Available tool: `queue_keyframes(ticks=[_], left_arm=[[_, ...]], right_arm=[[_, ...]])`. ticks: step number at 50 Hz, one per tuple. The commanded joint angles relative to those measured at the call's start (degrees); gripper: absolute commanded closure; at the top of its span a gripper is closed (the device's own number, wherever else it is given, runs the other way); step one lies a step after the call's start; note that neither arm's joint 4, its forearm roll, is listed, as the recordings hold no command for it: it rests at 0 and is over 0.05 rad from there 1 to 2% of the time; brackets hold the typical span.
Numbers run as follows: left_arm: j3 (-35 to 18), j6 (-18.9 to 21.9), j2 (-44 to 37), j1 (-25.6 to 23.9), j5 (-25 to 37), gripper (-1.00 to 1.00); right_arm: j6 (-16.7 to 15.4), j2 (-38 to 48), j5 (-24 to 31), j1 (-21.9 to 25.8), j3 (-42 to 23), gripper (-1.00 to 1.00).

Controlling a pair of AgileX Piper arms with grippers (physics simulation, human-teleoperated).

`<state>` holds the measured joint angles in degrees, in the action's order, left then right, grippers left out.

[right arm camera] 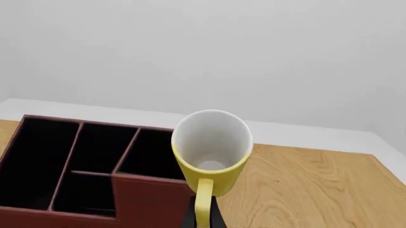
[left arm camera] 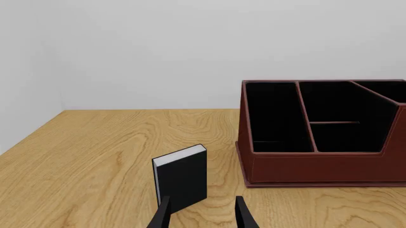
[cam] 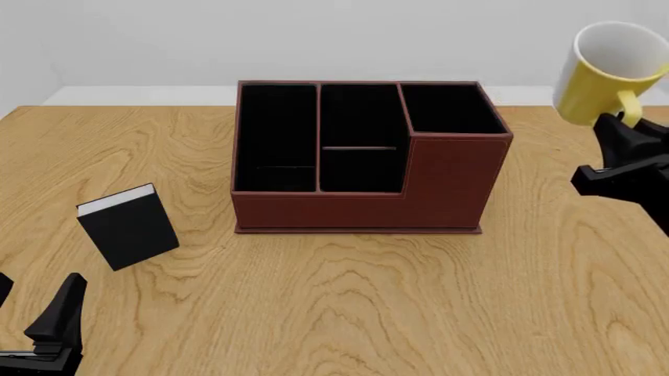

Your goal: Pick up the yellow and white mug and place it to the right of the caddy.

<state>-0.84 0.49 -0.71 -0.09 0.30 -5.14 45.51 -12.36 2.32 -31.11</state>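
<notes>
The yellow and white mug [cam: 609,72] hangs in the air at the far right, tilted so its white inside faces the front camera. My right gripper [cam: 627,119] is shut on its yellow loop handle [right arm camera: 203,202]. In the right wrist view the mug [right arm camera: 212,151] hovers to the right of the taller corner of the caddy [right arm camera: 76,164]. The reddish-brown caddy [cam: 450,184] stands mid-table with its black compartments empty. My left gripper [cam: 37,304] stands open low at the near left, with nothing between its fingers [left arm camera: 163,213].
A small black book [cam: 128,227] with white pages stands upright left of the caddy, just ahead of my left gripper [left arm camera: 203,216]; the left wrist view shows the book [left arm camera: 182,178] and the caddy [left arm camera: 317,166]. Bare wooden tabletop [cam: 585,266] lies right of the caddy.
</notes>
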Motion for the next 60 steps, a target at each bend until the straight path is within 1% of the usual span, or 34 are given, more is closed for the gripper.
queue_keyframes(ticks=[1,32,34,35,39,41,42,43,44,45,60], left_arm=[[0.0,0.0,0.0,0.0,0.0,-1.00],[0.0,0.0,0.0,0.0,0.0,-1.00],[0.0,0.0,0.0,0.0,0.0,-1.00],[0.0,0.0,0.0,0.0,0.0,-1.00],[0.0,0.0,0.0,0.0,0.0,-1.00],[0.0,0.0,0.0,0.0,0.0,-1.00],[0.0,0.0,0.0,0.0,0.0,-1.00],[0.0,0.0,0.0,0.0,0.0,-1.00],[0.0,0.0,0.0,0.0,0.0,-1.00],[0.0,0.0,0.0,0.0,0.0,-1.00],[0.0,0.0,0.0,0.0,0.0,-1.00]], right_arm=[[0.5,1.2,-1.7,-1.2,0.7,1.00],[0.9,6.0,-7.7,-3.0,5.0,1.00],[0.1,6.6,-8.6,-3.4,5.4,1.00],[1.0,6.9,-8.5,-3.2,5.4,1.00],[0.3,7.7,-9.6,-3.6,5.9,1.00],[-1.6,8.0,-10.6,-4.3,6.7,1.00],[-1.6,8.0,-10.6,-4.3,6.7,1.00],[0.6,8.3,-10.1,-3.3,6.3,1.00],[0.6,8.3,-10.1,-3.3,6.3,1.00],[-0.3,8.7,-10.8,-3.8,6.6,1.00],[0.0,11.9,-14.6,-4.2,8.9,1.00]])
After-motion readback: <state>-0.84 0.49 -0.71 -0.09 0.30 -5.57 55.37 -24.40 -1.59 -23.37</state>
